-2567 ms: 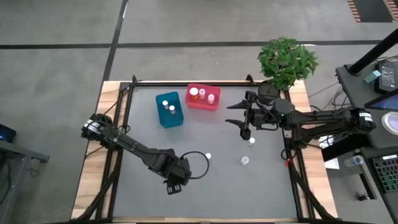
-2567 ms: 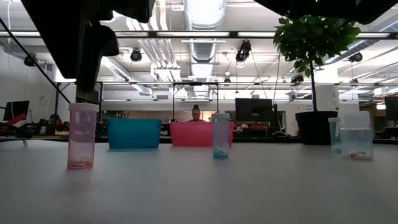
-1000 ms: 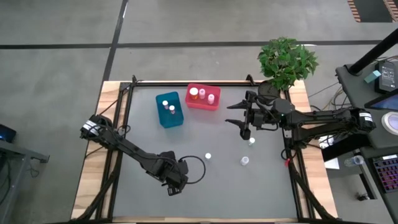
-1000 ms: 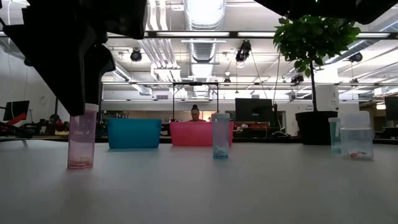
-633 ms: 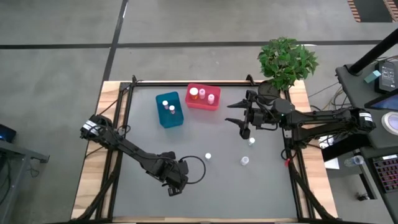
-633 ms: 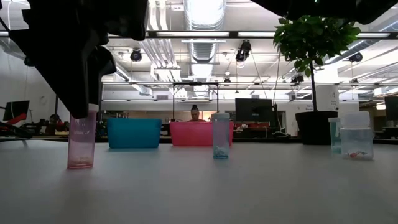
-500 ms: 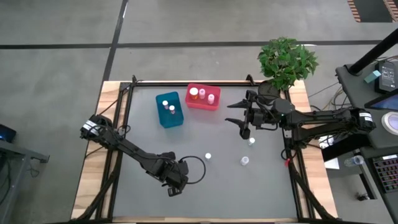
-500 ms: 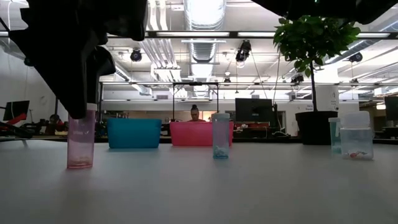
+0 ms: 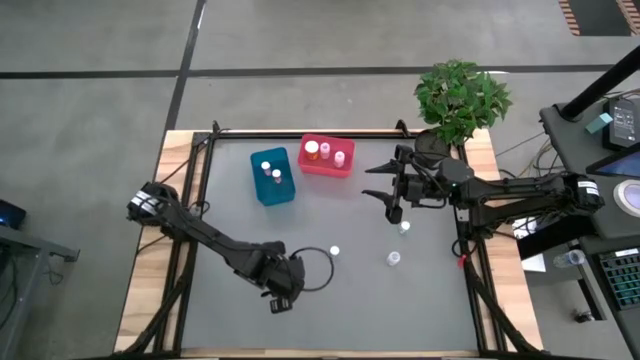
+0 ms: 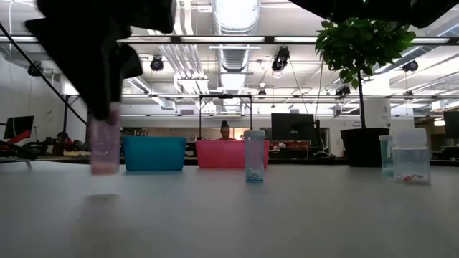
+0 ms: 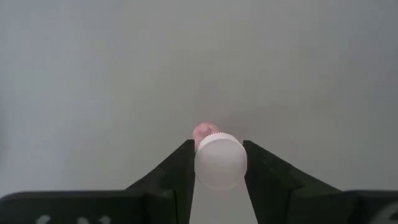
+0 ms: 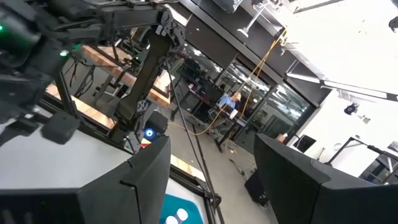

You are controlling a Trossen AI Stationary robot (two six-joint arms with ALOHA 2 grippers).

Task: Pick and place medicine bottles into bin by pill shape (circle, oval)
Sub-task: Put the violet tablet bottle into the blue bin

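A small pink-tinted medicine bottle with a white cap hangs just above the table near its front, left of centre, with my left gripper shut on it. Three other bottles stand on the table: one at the centre and two to the right. At the far side stand a blue bin and a red bin, each with bottles inside. My right gripper waits open and raised at the far right, touching nothing. My left gripper pinches the bottle's top at the white cap between its two fingers, one on each side. The fingers come from above, pointing steeply down. The bottle hangs upright below them, its base clear of the table.
A potted plant stands at the far right corner. A black cable loop lies beside my left gripper. In the low view the centre bottle stands before the red bin. Bare grey table lies between the held bottle and the bins.
My left gripper has taken the pink bottle by its top and raised it. The bottle, which stood on the table a second ago, now hangs upright a little above it and slightly further toward the table's right.
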